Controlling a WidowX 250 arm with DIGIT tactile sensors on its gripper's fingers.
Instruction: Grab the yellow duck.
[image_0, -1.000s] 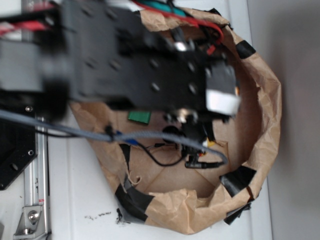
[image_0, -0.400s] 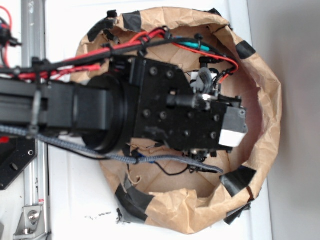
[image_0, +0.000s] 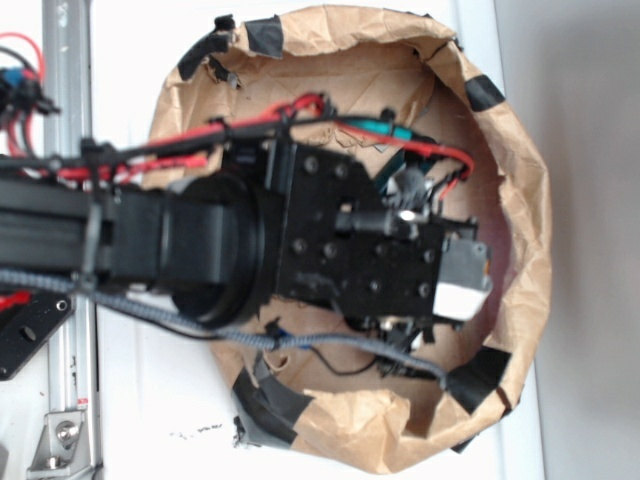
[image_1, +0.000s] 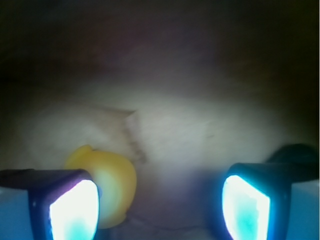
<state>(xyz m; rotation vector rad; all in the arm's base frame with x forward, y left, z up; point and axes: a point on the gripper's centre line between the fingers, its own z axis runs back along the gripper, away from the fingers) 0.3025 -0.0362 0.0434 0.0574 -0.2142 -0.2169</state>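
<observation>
The hand (image_1: 160, 200) hung wide open and empty inside the brown paper ring (image_0: 520, 180). The yellow duck (image_1: 112, 182) lay just beside its left-hand pad (image_1: 72, 210), off centre. Still the approach; next, I'd judge, shift toward the duck, then close.

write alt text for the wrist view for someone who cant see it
A blurry close-up from the hand: its two glowing fingers stand apart at the bottom corners, with the yellow duck beside the picture-left one. Pale crumpled paper lies behind, darkening toward the top.
</observation>
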